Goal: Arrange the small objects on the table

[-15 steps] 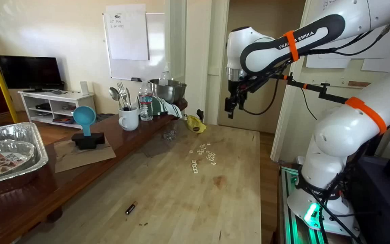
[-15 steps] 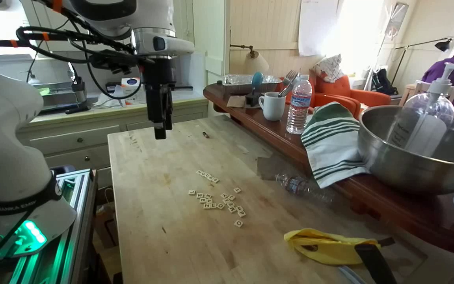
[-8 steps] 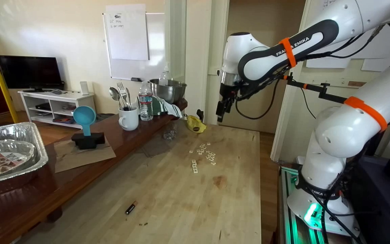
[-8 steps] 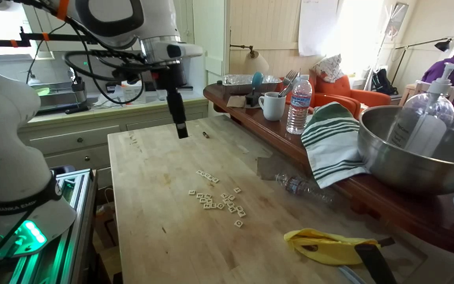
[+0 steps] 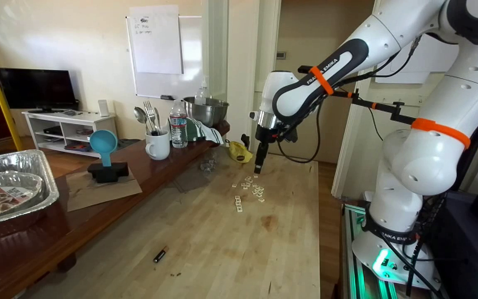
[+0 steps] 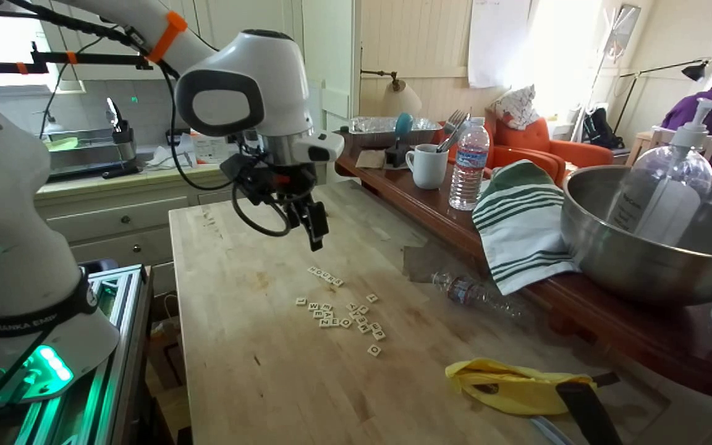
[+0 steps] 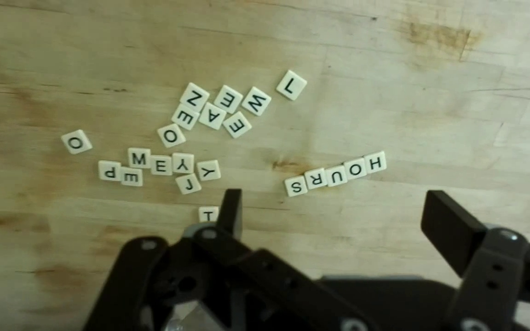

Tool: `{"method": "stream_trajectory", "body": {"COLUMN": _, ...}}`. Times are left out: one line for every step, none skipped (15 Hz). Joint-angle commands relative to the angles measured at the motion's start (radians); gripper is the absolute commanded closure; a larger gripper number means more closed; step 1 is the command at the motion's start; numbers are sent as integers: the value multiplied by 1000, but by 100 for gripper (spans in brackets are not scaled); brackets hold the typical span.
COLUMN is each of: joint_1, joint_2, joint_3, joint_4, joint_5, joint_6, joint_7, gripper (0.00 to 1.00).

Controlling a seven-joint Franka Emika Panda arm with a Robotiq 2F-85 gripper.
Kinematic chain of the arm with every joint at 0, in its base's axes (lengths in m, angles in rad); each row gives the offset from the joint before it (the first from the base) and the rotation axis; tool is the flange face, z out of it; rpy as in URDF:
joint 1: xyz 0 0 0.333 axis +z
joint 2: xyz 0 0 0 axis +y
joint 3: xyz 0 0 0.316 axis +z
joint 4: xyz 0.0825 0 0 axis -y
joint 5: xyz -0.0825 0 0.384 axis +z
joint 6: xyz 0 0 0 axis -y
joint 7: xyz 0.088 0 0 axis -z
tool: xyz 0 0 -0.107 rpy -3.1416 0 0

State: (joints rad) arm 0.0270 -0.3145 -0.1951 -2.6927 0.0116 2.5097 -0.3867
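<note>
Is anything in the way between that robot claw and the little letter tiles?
Nothing visible is, in any view: the open gripper hangs above the table with no object between it and the letter tiles.

Letter tiles [image 7: 212, 115], twenty-two on the counter [image 6: 269, 395]: five in one row, seventeen scattered. Fingers [image 7: 453, 227], two. Water bottles [image 6: 470, 165], two. White mugs [image 6: 428, 168], two, one only partly in view. Foil trays [image 5: 34, 160], two. Battery [image 5: 161, 254], yellow pouch [image 6: 517, 390], steel bowl [image 6: 622, 266], striped towel [image 6: 520, 216] and pump dispenser [image 6: 665, 191], one each.
</note>
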Motion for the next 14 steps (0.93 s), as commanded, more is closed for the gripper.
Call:
{"method": "stream_trajectory", "body": {"joint_1": 1, "joint_2": 31, "joint_3": -1, "joint_4": 12, "joint_5": 52, "joint_6": -4, "joint_7": -67, "gripper": 0}}
{"method": "stream_trajectory", "body": {"joint_1": 2, "joint_2": 54, "joint_3": -3, "joint_4": 20, "joint_5": 64, "joint_6": -4, "joint_7": -87, "gripper": 0}}
{"method": "stream_trajectory", "body": {"joint_1": -1, "joint_2": 59, "joint_3": 1, "joint_4": 23, "joint_5": 63, "joint_6": -4, "joint_7": -85, "gripper": 0}}
{"method": "stream_trajectory", "body": {"joint_1": -2, "joint_2": 57, "joint_3": 4, "joint_4": 23, "joint_5": 63, "joint_6": -4, "joint_7": -84, "gripper": 0}}
{"method": "stream_trajectory", "body": {"joint_1": -2, "joint_2": 51, "joint_3": 5, "joint_4": 23, "joint_5": 62, "joint_6": -4, "joint_7": -83, "gripper": 0}}
{"method": "stream_trajectory", "body": {"joint_1": -4, "joint_2": 45, "joint_3": 9, "joint_4": 16, "joint_5": 51, "joint_6": 5, "joint_7": -79, "gripper": 0}}
{"method": "stream_trajectory", "body": {"joint_1": -7, "joint_2": 70, "joint_3": 17, "joint_4": 16, "joint_5": 27, "joint_6": 44, "joint_7": -80, "gripper": 0}}
{"method": "stream_trajectory", "body": {"joint_1": -7, "joint_2": 97, "joint_3": 19, "joint_4": 24, "joint_5": 16, "joint_6": 55, "joint_7": -87, "gripper": 0}}
{"method": "stream_trajectory", "body": {"joint_1": -8, "joint_2": 124, "joint_3": 22, "joint_4": 27, "joint_5": 8, "joint_6": 92, "joint_7": -90, "gripper": 25}}
{"method": "stream_trajectory", "body": {"joint_1": -10, "joint_2": 148, "joint_3": 27, "joint_4": 29, "joint_5": -3, "joint_6": 126, "joint_7": -89, "gripper": 25}}
{"method": "stream_trajectory", "body": {"joint_1": -9, "joint_2": 174, "joint_3": 31, "joint_4": 33, "joint_5": -10, "joint_6": 162, "joint_7": -94, "gripper": 32}}
{"method": "stream_trajectory", "body": {"joint_1": -11, "joint_2": 198, "joint_3": 36, "joint_4": 33, "joint_5": -23, "joint_6": 207, "joint_7": -90, "gripper": 42}}
{"method": "stream_trajectory", "body": {"joint_1": -6, "joint_2": 228, "joint_3": 36, "joint_4": 38, "joint_5": -13, "joint_6": 244, "joint_7": -104, "gripper": 49}}
{"method": "stream_trajectory", "body": {"joint_1": -7, "joint_2": 254, "joint_3": 38, "joint_4": 41, "joint_5": -10, "joint_6": 278, "joint_7": -110, "gripper": 58}}
